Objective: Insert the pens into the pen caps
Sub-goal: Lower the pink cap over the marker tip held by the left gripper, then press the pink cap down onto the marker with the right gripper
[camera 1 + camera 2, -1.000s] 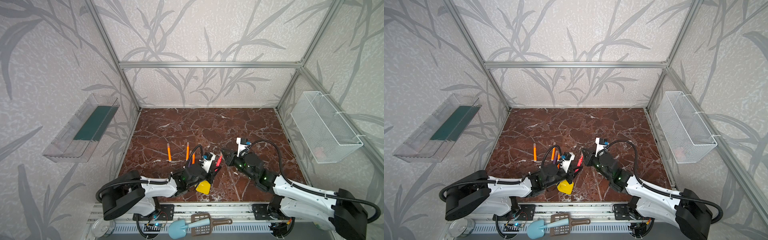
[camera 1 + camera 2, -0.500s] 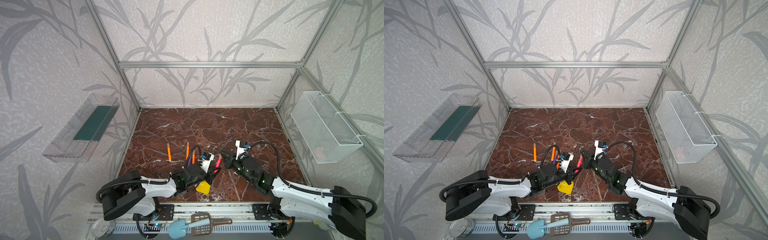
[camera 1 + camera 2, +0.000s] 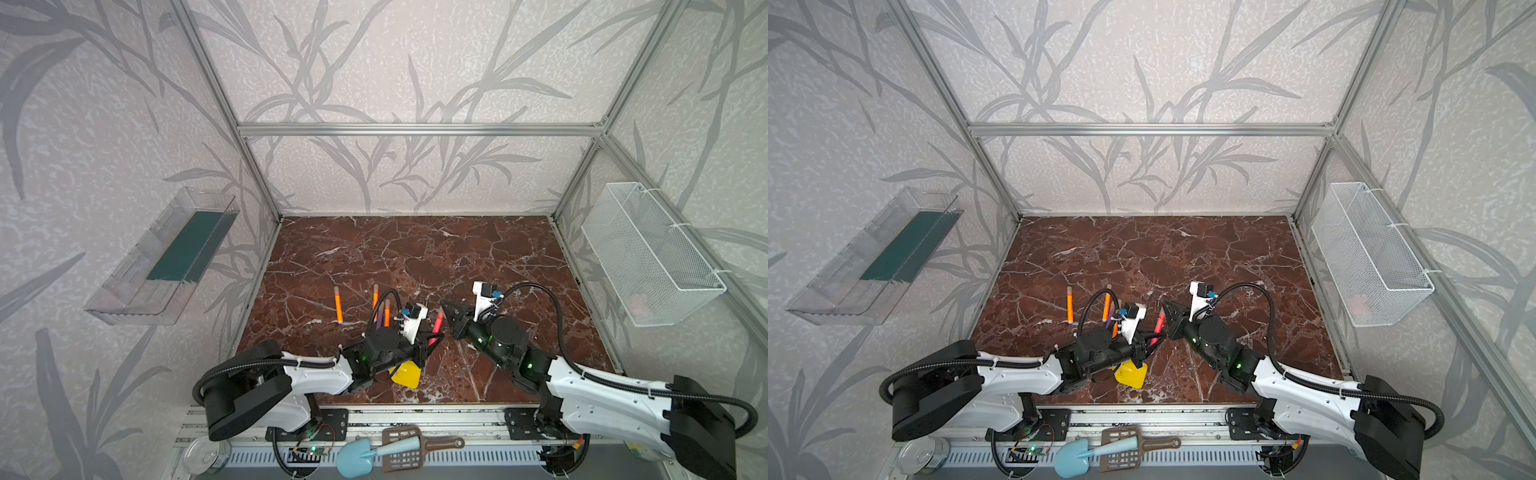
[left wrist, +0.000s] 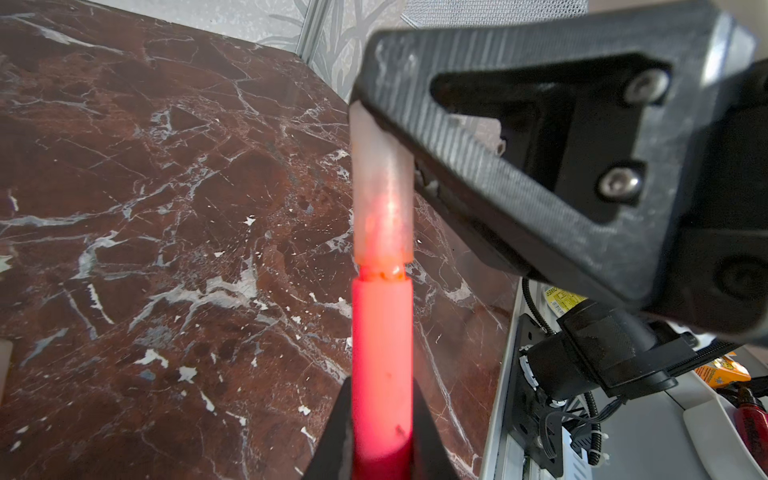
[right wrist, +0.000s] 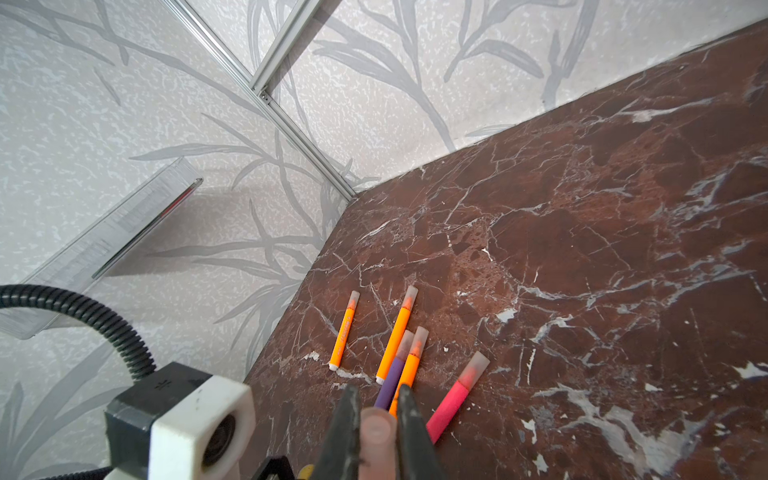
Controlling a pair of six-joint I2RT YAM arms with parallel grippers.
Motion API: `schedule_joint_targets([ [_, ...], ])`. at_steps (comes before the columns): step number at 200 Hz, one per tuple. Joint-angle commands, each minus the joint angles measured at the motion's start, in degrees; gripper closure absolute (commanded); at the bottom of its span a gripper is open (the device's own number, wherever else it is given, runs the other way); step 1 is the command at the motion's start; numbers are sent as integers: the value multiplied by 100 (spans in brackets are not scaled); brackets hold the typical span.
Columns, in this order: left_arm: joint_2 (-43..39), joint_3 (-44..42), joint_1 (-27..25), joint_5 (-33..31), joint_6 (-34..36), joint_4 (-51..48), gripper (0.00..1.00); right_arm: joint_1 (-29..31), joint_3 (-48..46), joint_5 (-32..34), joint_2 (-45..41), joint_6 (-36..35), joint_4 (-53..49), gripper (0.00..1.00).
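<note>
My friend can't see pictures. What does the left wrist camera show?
A red-pink pen, gripped in the left tool, has its tip inside a pale see-through cap held by the black right tool. The cap is not pushed fully on; a thin neck shows. Brown marble table lies behind.

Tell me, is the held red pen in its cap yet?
Mostly in: the tip of the red pen shows inside the translucent cap, a narrow gap remaining.

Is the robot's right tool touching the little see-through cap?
Touching. The right wrist view shows the cap squeezed between the two black fingers of the right tool, with no gap on either side.
</note>
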Motion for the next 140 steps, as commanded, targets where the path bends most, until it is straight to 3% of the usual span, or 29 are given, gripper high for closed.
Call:
schedule_joint_targets([
  [1,-33,-44,47,74,25,693,100,125,-97,-513,325,-59,182,100],
  [20,-56,-137,61,91,-14,874,100,129,-325,-513,396,-43,473,100],
  [53,-138,-202,68,124,-39,922,100,131,-579,-430,153,-43,586,88],
  [98,-73,-148,69,273,15,903,100,128,-488,-338,-157,-101,219,58],
  [140,139,-53,40,318,307,899,100,125,-132,205,-1328,-284,-1110,40],
])
